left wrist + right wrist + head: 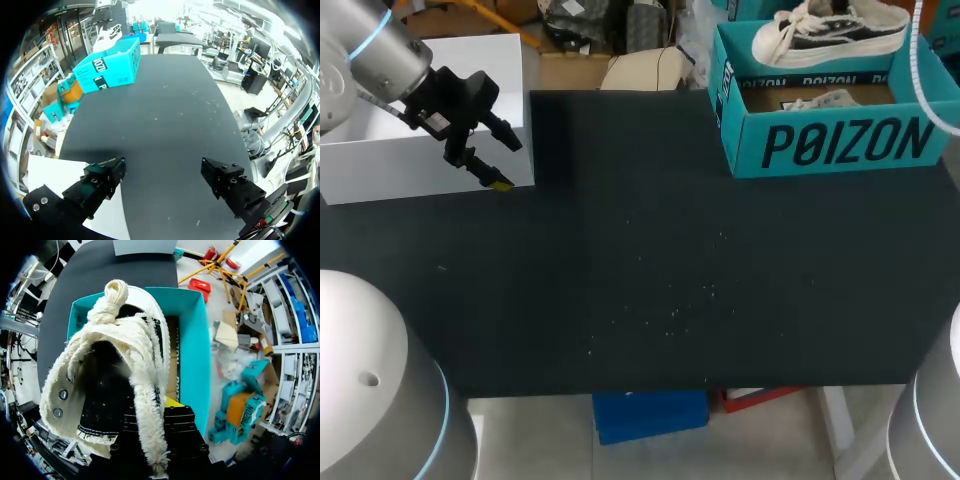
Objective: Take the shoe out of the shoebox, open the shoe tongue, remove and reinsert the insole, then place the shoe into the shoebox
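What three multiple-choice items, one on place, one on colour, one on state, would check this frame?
1. The shoe is: A on the table; B on the floor; C in the right tool, over the shoebox.
2. The shoebox is: A brown; B teal; C red.
3. The left tool is: A open, empty; B shut on an insole; C shut on a lace.
Key: C, the right wrist view shows it gripped above the shoebox; B, its walls are teal; A, its fingers stand apart, nothing between.

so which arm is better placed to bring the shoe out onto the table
Right: its jaws hold the shoe over the shoebox; the left jaws hang open far across the table.
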You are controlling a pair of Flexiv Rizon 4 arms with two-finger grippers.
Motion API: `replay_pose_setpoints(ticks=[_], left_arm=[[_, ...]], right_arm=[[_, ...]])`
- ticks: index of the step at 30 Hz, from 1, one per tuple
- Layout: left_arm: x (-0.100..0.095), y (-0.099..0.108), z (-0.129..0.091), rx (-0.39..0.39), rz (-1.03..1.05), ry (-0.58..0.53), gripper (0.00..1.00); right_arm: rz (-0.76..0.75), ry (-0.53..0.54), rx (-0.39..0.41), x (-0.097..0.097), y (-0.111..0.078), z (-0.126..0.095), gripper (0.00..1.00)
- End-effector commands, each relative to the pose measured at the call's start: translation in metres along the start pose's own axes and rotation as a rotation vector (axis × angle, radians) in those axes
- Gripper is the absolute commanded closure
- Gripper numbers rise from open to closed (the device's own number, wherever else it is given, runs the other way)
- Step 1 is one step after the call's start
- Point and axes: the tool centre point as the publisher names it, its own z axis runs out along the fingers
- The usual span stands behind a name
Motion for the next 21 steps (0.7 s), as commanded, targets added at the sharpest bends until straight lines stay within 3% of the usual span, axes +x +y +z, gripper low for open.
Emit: replay_pose_setpoints(ticks=[1,8,21], left_arm=[[0.000,0.001,0.001,0.000,0.001,-0.004,0.00],[0.000,0.001,0.001,0.000,0.001,-0.004,0.00],[0.000,0.001,0.001,0.000,0.001,-0.004,0.00]], right_arm=[[-0.002,0.091,-0.038,-0.048,-0.005,0.019,1.00],[0.022,0.120,-0.032,-0.058,-0.012,0.046,1.00],[0.024,0.111,-0.057,-0.054,-0.016,0.095,1.00]])
